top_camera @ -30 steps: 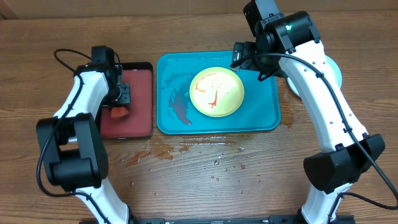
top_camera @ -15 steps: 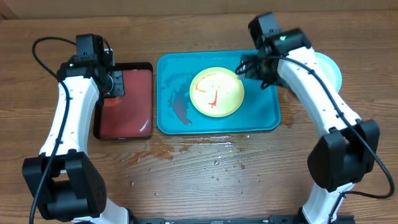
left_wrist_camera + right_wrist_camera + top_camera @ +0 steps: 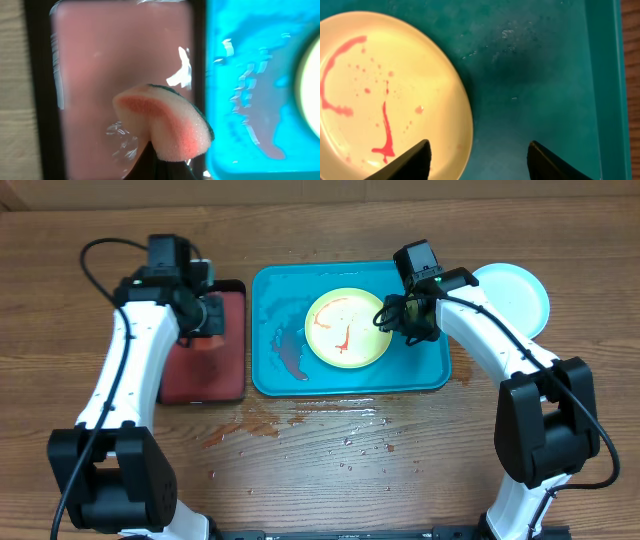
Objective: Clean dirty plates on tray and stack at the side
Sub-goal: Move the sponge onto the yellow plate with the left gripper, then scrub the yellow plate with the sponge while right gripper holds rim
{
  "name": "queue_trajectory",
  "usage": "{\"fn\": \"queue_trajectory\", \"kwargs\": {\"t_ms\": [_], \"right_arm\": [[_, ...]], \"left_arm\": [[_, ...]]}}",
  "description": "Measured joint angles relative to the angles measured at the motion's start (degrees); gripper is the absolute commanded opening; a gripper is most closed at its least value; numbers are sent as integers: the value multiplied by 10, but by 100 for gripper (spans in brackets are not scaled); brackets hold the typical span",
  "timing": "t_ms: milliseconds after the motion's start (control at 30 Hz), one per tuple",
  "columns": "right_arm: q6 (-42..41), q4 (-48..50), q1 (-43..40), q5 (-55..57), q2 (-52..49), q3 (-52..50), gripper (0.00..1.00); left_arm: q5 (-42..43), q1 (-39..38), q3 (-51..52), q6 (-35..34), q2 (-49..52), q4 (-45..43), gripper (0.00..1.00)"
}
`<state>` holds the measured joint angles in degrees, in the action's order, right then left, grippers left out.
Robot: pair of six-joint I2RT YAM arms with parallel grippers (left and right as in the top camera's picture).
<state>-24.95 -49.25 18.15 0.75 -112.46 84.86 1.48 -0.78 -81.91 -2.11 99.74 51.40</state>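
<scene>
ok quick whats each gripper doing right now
Left gripper: shut on the sponge.
Right gripper: open, fingers either side of the yellow-green plate's rim, not gripping it.

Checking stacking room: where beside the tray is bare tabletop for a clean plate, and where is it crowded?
Bare wood lies along the near edge in front of the tray, though splashes wet it nearer the rim. Right is crowded by a pale plate and the right arm; left by the black tray.

I see yellow-green plate (image 3: 380,95) under right gripper (image 3: 479,152), red sauce streaks, dots. Turquoise tray (image 3: 545,75) around. Pink sponge (image 3: 167,125), dark green backing, over reddish black-rimmed tray (image 3: 80,75).
</scene>
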Motion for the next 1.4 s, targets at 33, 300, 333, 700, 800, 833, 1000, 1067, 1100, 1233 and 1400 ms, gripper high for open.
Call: {"fn": "queue_trajectory", "kwargs": {"t_ms": [33, 300, 333, 700, 800, 833, 1000, 1067, 1100, 1233, 1400], "right_arm": [[-1, 3, 0, -3, 0, 0, 58], [-3, 23, 6, -23, -45, 0, 53], [-3, 25, 8, -24, -54, 0, 52], [-8, 47, 24, -35, -75, -1, 5], [-32, 52, 30, -38, -75, -1, 4], [-40, 53, 33, -40, -75, -1, 4], [-99, 59, 46, -44, -75, -1, 4], [-128, 60, 49, -45, -75, -1, 4], [-144, 61, 50, -47, -75, -1, 4], [-210, 67, 51, -49, -75, -1, 4], [-260, 81, 51, -59, -75, -1, 4]], "left_arm": [[1, -9, 0, -7, 0, -6, 4], [15, -82, 0, -36, 0, -62, 4], [16, -92, 0, -39, 0, -70, 4], [24, -173, 0, -71, 7, -146, 4], [24, -184, 0, -85, 24, -150, 4], [24, -188, 0, -90, 31, -150, 4], [24, -205, 0, -132, 70, -153, 4], [24, -210, 0, -147, 79, -155, 4], [24, -211, 0, -154, 82, -157, 4], [12, -221, 0, -176, 84, -170, 4], [-16, -238, 0, -200, 84, -187, 5]]}}
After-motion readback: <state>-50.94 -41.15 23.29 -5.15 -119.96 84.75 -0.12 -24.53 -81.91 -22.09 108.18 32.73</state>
